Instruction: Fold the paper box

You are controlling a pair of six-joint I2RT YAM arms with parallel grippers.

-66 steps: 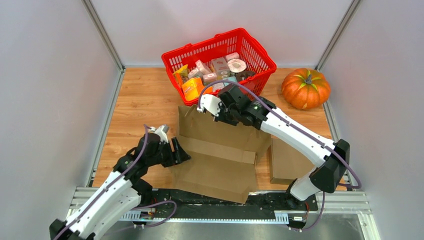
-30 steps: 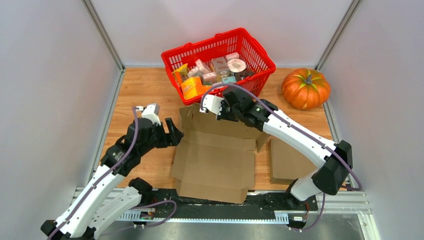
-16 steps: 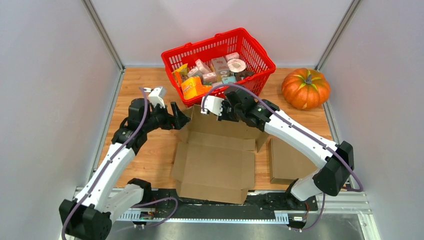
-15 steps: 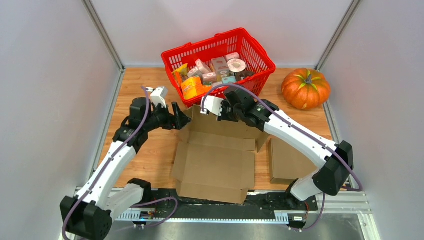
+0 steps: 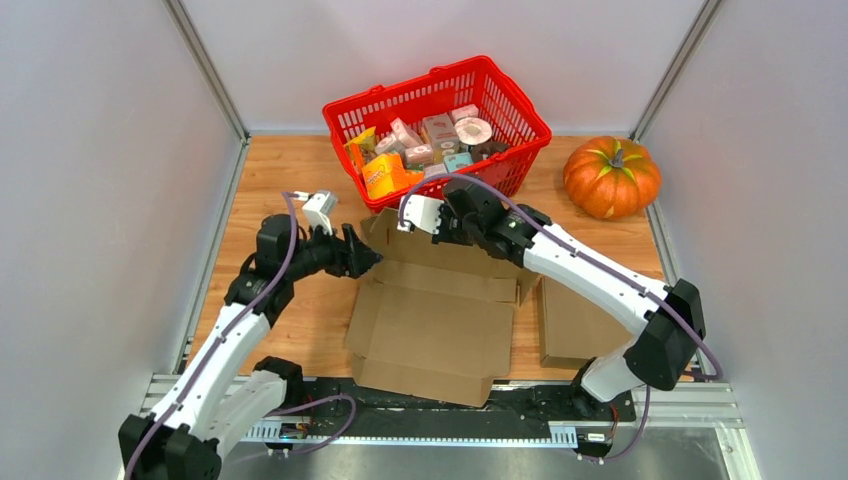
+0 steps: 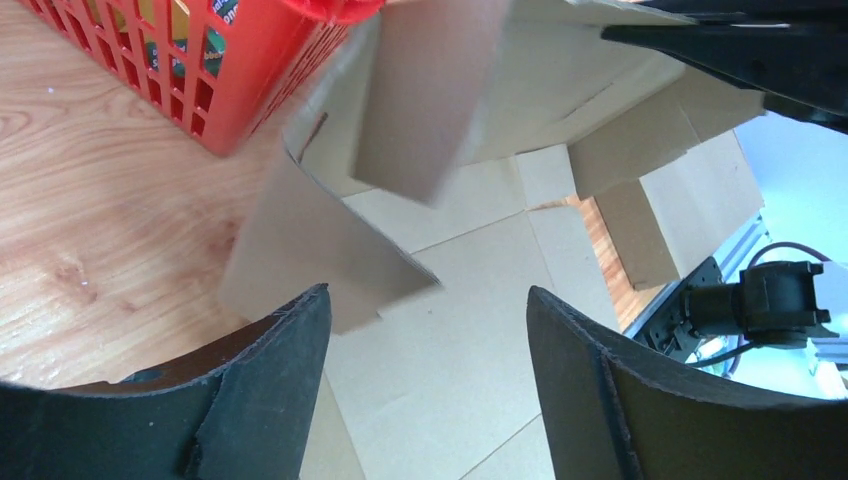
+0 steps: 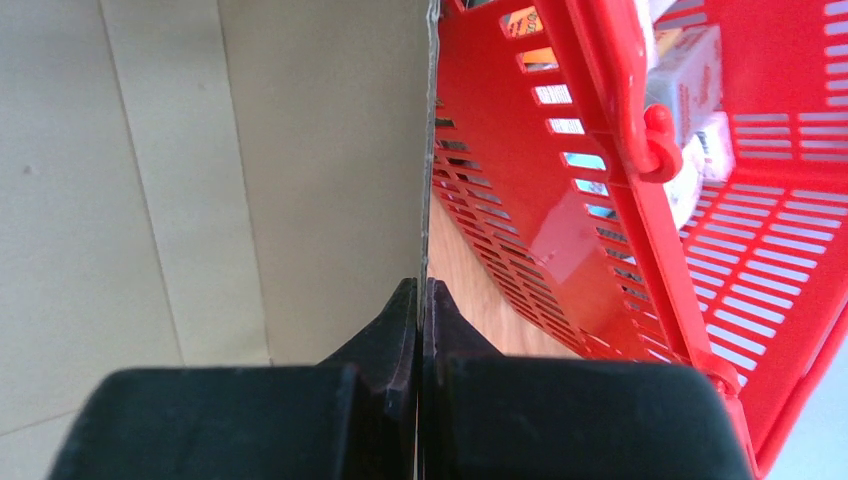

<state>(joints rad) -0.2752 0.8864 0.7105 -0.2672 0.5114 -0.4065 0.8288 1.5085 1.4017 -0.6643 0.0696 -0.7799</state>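
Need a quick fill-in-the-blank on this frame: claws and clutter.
The right claw is ___ on a raised panel of the paper box. The left claw stands ___, gripping nothing. Behind the box sits a ___ basket. The pumpkin lies to the basket's ___.
Missing: shut; open; red; right.

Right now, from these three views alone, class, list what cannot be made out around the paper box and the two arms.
Top view: right gripper, tips hidden behind its own wrist.
Top view: packets in the red basket, labels too small.
Top view: other cardboard box, partly under the right arm.
Left wrist view: raised flap of the paper box, blurred.
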